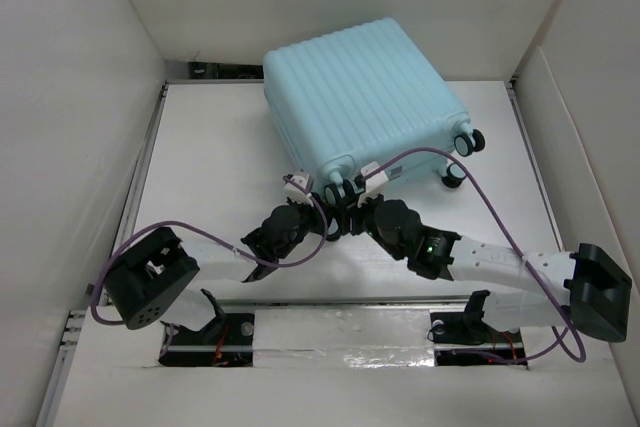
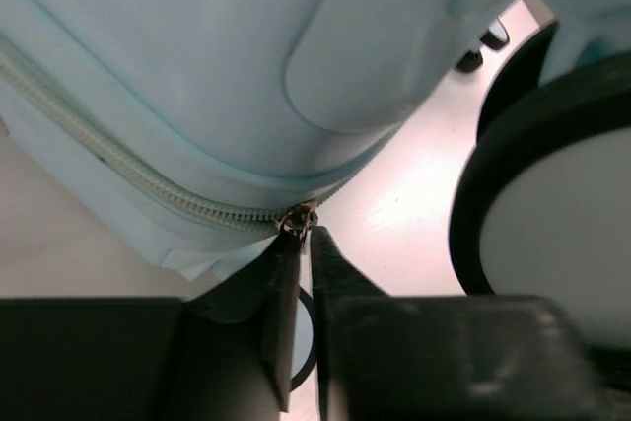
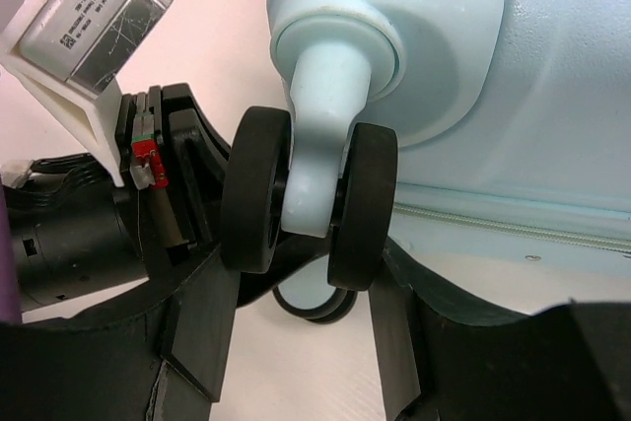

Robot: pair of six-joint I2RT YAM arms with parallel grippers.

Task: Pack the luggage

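Observation:
The luggage (image 1: 360,87) is a pale aqua hard-shell suitcase lying flat and closed at the back of the table. It fills the left wrist view (image 2: 197,46) and the right wrist view (image 3: 513,76). My left gripper (image 1: 320,219) is at its near corner, and in the left wrist view my left gripper (image 2: 304,241) is shut on the zipper pull (image 2: 298,219). My right gripper (image 1: 352,209) is beside it. In the right wrist view my right gripper (image 3: 308,278) has its fingers on either side of a black double wheel (image 3: 256,189), closed against it.
White walls enclose the table on three sides. Two more wheels (image 1: 465,142) stick out at the suitcase's right side. A purple cable (image 1: 490,202) loops over the right arm. The left arm's wrist camera (image 3: 94,12) sits close to the right gripper.

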